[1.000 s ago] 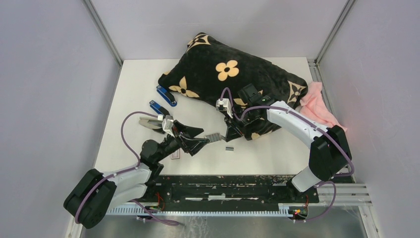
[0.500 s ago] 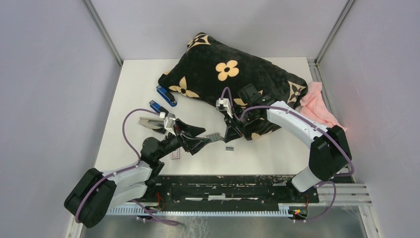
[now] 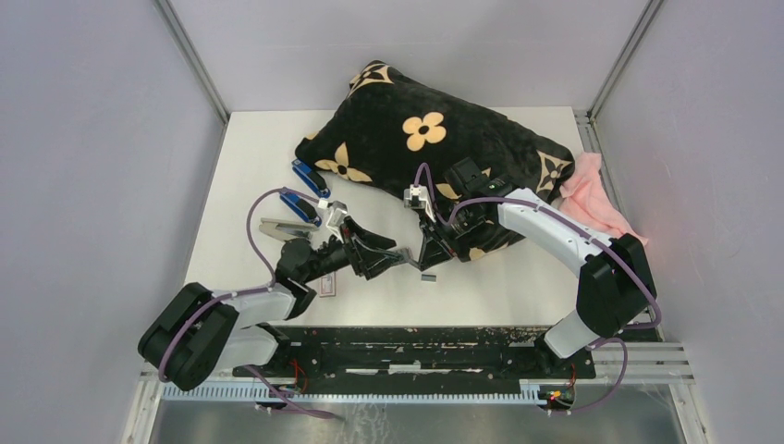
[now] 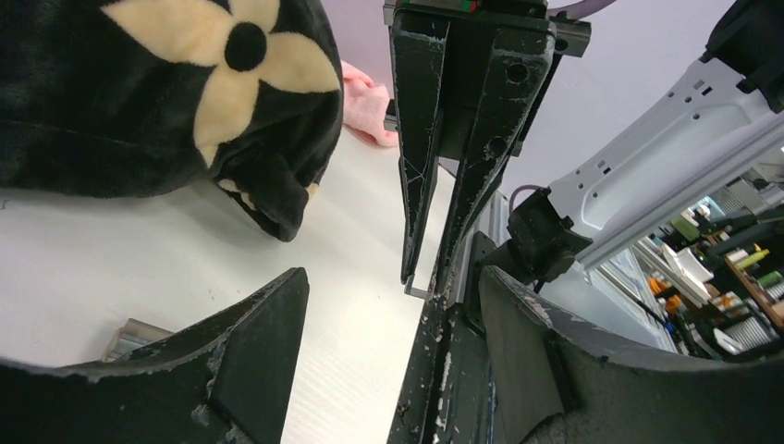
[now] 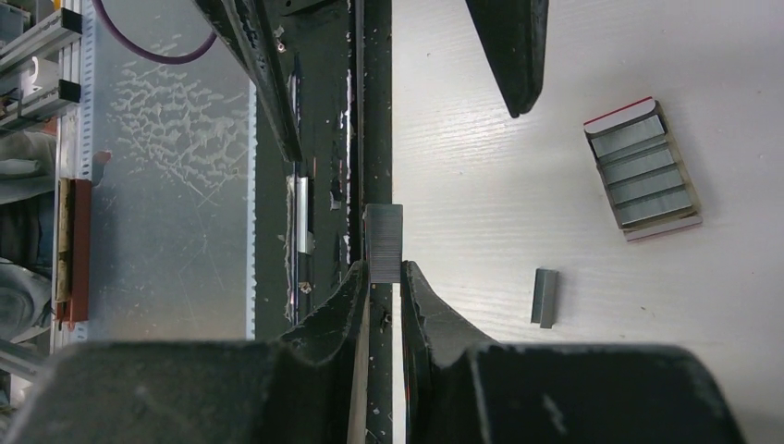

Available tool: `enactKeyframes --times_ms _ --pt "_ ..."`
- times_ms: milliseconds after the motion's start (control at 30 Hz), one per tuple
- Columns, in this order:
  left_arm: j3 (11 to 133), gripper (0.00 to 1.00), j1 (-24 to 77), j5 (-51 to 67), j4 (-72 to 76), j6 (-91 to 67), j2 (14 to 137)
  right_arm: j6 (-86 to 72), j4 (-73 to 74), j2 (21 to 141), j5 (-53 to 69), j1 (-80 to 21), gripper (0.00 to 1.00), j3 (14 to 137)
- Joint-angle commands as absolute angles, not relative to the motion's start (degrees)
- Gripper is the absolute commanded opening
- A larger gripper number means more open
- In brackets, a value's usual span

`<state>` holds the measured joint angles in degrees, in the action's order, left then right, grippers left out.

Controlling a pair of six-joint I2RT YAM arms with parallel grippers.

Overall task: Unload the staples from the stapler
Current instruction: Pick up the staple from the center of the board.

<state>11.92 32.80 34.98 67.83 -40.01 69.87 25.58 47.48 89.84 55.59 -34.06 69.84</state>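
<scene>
My right gripper is shut on a short grey strip of staples, which sticks out from its fingertips above the table. In the top view this strip points left toward my left gripper. The left gripper is open, one finger on each side of the strip's end and not touching it. A second loose strip lies flat on the table. Two blue staplers and a silvery one lie left of the arms, apart from both grippers.
A small white-and-red box with rows of staples lies open near the left arm. A black flowered pillow fills the back, right behind the right gripper. A pink cloth lies at the right edge. Walls close in on both sides.
The left arm has reached right, bringing its jaws round the free end of the held strip, and the jaws have narrowed. The right arm has not moved.
</scene>
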Motion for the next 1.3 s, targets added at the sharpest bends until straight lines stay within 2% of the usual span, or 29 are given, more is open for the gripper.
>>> enactKeyframes --times_ms 0,333,533,933,1100,1267 --pt "14.8 0.74 32.6 39.2 73.5 -39.8 73.1 27.5 47.9 88.9 58.8 -34.3 0.13 72.0" --pt "14.9 0.70 33.3 43.3 82.3 -45.0 80.0 27.0 47.1 88.9 57.4 -34.4 0.13 71.7" --pt "16.3 0.65 34.2 44.2 81.8 -45.5 81.7 26.8 46.9 88.8 57.0 -34.5 0.13 71.7" --pt "18.2 0.52 35.8 43.9 80.4 -45.6 84.7 26.7 46.5 88.8 55.8 -34.8 0.13 71.6" --pt "18.5 0.39 36.0 44.5 80.1 -45.6 84.9 26.4 46.1 88.8 55.3 -34.8 0.13 71.5" --pt "18.4 0.38 35.9 45.2 80.1 -45.5 84.8 26.1 46.1 88.7 55.2 -34.8 0.13 71.5"
